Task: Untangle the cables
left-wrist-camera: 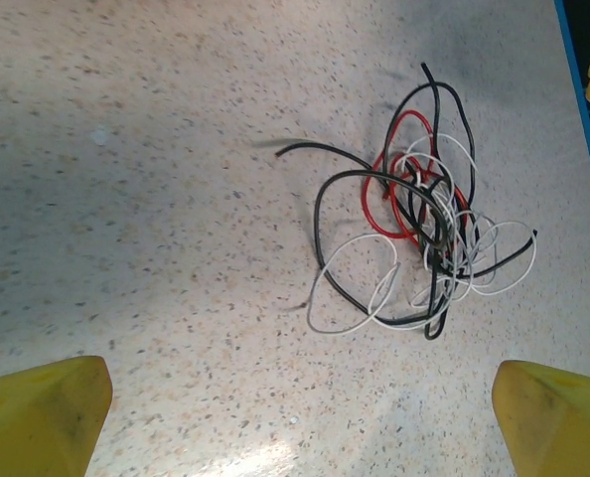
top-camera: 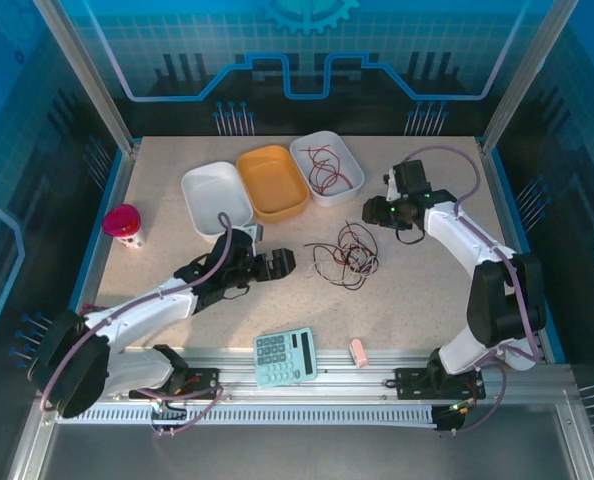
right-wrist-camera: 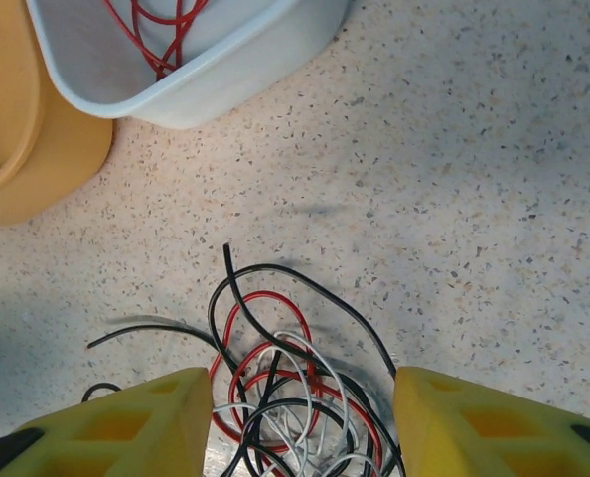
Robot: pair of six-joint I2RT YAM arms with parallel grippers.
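A tangle of thin red, black and whitish cables (top-camera: 345, 255) lies on the speckled table, right of centre. My left gripper (top-camera: 277, 263) hovers just left of it, jaws wide open and empty. Its wrist view shows the tangle (left-wrist-camera: 414, 229) ahead and to the right, clear of the yellow fingertips (left-wrist-camera: 47, 412). My right gripper (top-camera: 375, 211) hovers behind the tangle, open. In the right wrist view the cables (right-wrist-camera: 295, 397) lie on the table between and below its fingers (right-wrist-camera: 126, 427), untouched. Loose red cables (top-camera: 327, 168) rest in the right white bin (top-camera: 322, 137).
An orange bin (top-camera: 273, 180) and an empty white bin (top-camera: 215, 195) stand behind the left gripper. A pink-capped cup (top-camera: 124, 224) is at the left edge. A calculator (top-camera: 285, 356) and a pink eraser (top-camera: 359, 351) lie near the front edge.
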